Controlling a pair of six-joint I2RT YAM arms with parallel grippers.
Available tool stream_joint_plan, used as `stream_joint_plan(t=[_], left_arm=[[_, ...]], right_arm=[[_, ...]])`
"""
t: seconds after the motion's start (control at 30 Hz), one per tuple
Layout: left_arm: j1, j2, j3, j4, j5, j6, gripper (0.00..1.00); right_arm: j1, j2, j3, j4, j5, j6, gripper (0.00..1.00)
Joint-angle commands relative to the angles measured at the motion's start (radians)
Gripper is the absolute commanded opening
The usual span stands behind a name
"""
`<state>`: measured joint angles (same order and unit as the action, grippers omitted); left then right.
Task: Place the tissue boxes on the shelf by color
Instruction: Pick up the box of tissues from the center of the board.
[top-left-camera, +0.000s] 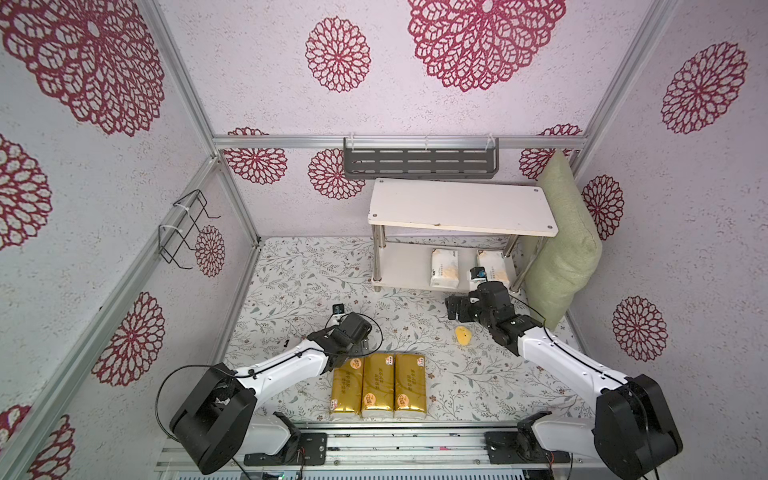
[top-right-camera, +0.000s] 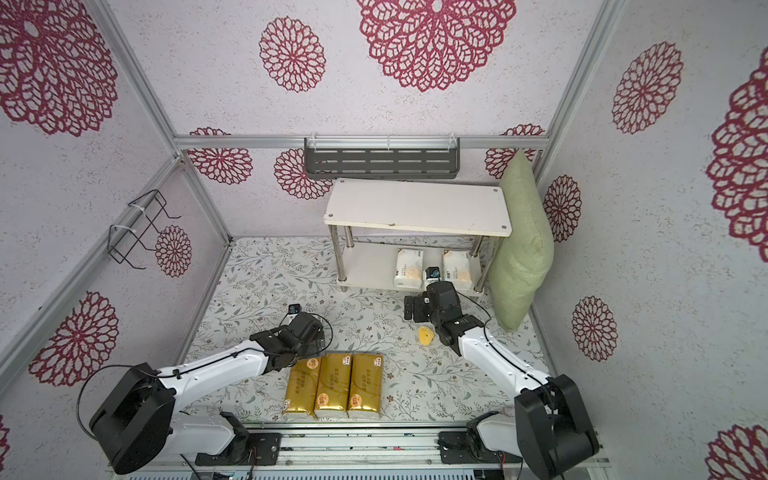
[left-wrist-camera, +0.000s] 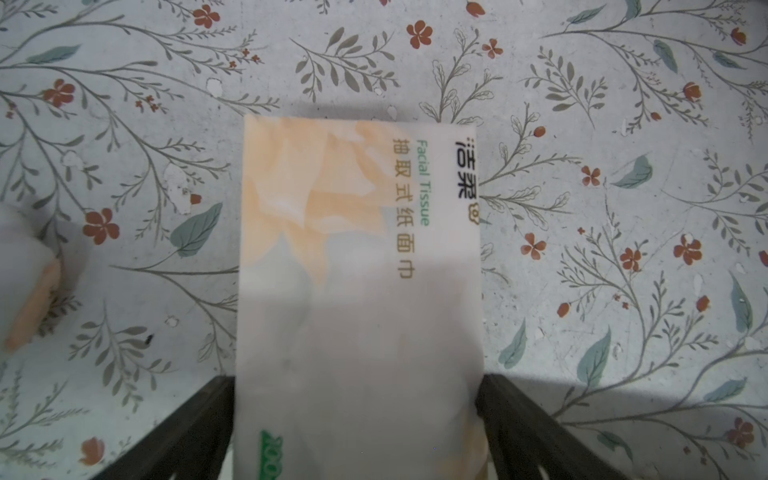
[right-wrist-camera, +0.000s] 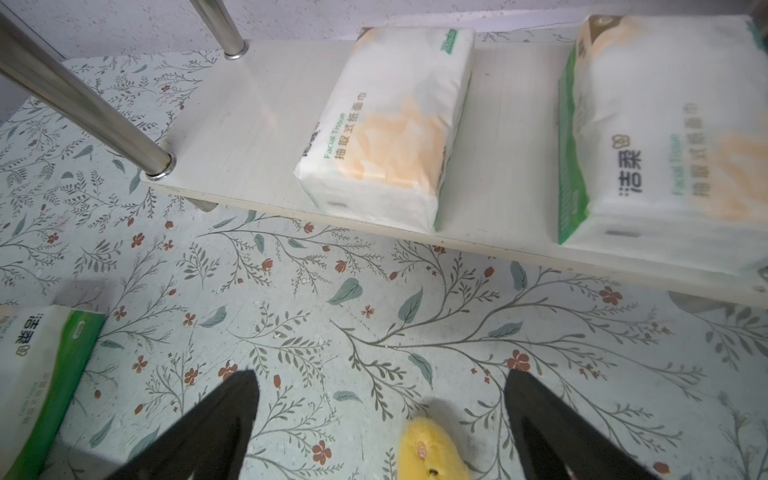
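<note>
A black wire rack hangs on the left wall. Right of it, over the flowered worktop, the left tool is wide open around a white tissue pack printed in orange and green. The arm hides that pack in both top views. Just right, three gold tissue packs lie side by side, touching, at the near edge. Further right a yellow lump lies near the right tool, whose jaws stand wide apart, holding nothing. At the far right the shelf carries two white packs on its lower board, lying apart from each other. A green cushion stands just right of it.
</note>
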<state>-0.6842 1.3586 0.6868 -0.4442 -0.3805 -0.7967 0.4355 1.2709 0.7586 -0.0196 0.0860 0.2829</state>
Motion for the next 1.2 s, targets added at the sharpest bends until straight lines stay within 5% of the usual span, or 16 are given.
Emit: stream_joint_plan(t=[0.0, 0.4, 0.83, 1.17], left_arm=[[-0.013, 0.021, -0.009, 0.045, -0.025, 0.024, 0.97], [-0.017, 0.090, -0.007, 0.057, -0.106, 0.041, 1.00], [0.074, 0.174, 0.105, 0.140, -0.076, 0.184, 0.86], [0.139, 0.239, 0.140, 0.218, -0.014, 0.239, 0.97]], right_arm=[[0.013, 0.004, 0.014, 0.032, 0.024, 0.014, 0.99], [0.023, 0.016, 0.019, 0.041, 0.018, 0.015, 0.99], [0.035, 0.035, 0.035, 0.038, 0.015, 0.012, 0.99], [0.042, 0.033, 0.038, 0.031, 0.017, 0.014, 0.99]])
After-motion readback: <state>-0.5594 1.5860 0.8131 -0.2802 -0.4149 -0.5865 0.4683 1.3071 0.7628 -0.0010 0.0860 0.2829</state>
